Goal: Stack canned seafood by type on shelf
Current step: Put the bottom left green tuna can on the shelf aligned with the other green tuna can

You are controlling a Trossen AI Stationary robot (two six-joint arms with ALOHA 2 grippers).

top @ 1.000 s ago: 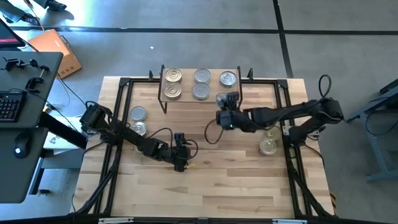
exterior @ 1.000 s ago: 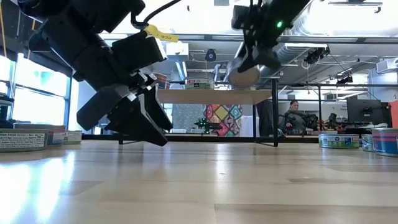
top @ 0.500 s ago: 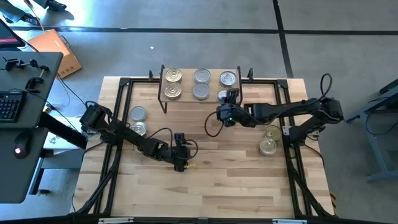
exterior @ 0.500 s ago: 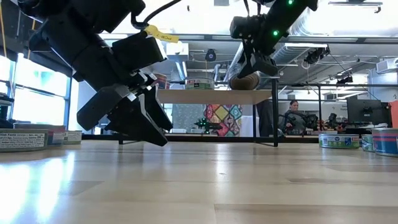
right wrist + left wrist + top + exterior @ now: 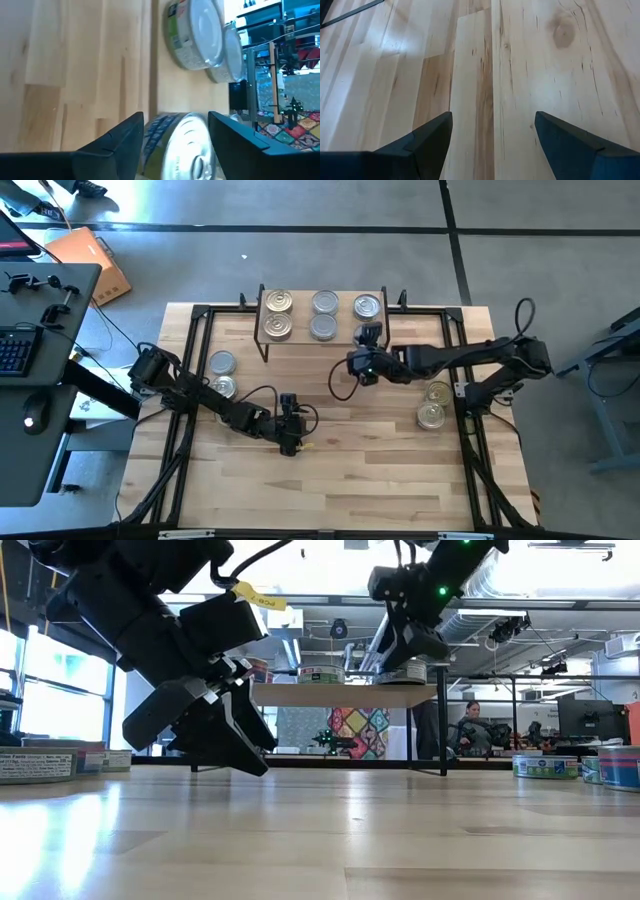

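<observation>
Right gripper lower at shelf, jaws apart around half-hidden tin.

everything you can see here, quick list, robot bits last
shelf: one, light wood top on black legs, far edge of table
shelf tins: five, silvery or gold lids, in pairs on the shelf top
sixth tin: one, silvery lid, on the shelf's right end at the right gripper
left tins: three, silvery, table's left side
right tins: three, gold-toned, table's right side
table: one, pale butcher block
keyboard: one, black, side desk
box: one, orange-brown, floor
person: one, seated, far back
left gripper: open, over bare table
right gripper: at the shelf's right end
</observation>
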